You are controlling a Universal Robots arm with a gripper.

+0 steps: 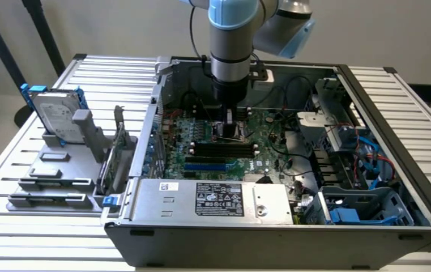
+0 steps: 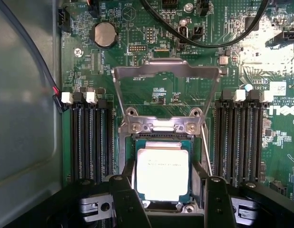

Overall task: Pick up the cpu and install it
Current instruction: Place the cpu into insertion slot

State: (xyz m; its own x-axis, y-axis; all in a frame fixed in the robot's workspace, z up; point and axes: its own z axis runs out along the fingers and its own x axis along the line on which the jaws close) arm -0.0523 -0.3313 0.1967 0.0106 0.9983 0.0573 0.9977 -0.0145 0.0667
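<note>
Install step, it seems: the open claw [image 2: 168,190] straddles the cpu [image 2: 162,167], which lies squarely in the socket [image 2: 161,127].

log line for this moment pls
small flat square silver-topped cpu: in dark metal-framed socket | gripper: low over it | grey metal load plate: open

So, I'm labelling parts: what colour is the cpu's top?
Shiny silver-grey; the cpu shows best in the wrist view.
</note>
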